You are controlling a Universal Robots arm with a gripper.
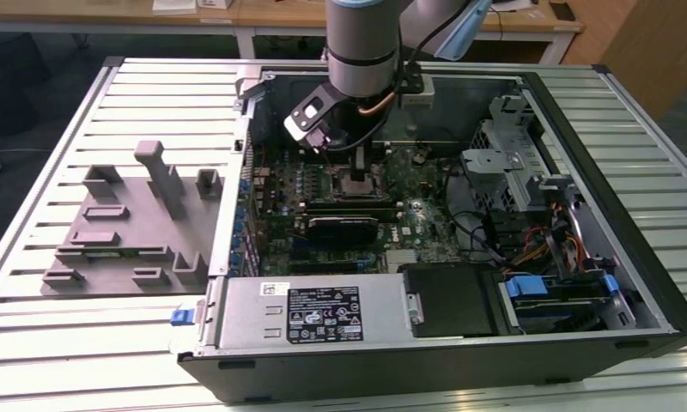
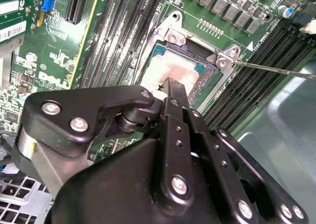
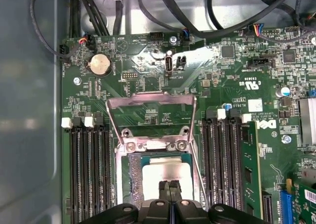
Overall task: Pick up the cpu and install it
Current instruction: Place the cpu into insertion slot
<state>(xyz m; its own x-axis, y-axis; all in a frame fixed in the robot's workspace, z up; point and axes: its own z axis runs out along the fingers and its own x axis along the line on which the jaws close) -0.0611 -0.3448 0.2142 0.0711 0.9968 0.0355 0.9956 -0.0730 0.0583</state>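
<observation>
The cpu (image 3: 165,170) lies flat in the open motherboard socket (image 3: 129,147), its silvery top plate showing with a green rim; in the second wrist view the cpu (image 2: 173,66) sits inside the metal socket frame (image 2: 170,33). The socket's load plate (image 3: 150,112) stands hinged up. My gripper (image 3: 171,188) is shut, its two black fingers pressed together with nothing between them. The tips are at the middle of the cpu's plate; whether they touch it I cannot tell. In the exterior view the arm reaches down into the case above the socket (image 1: 355,182).
A thin socket lever rod (image 2: 276,70) sticks out beside the frame. Memory slots (image 3: 89,169) flank the socket, with a memory stick (image 3: 249,169) on one side. A grey fixture tray (image 1: 126,223) lies on the exterior view's left. The power supply (image 1: 309,313), drive cage (image 1: 504,163) and cables (image 1: 538,240) crowd the case.
</observation>
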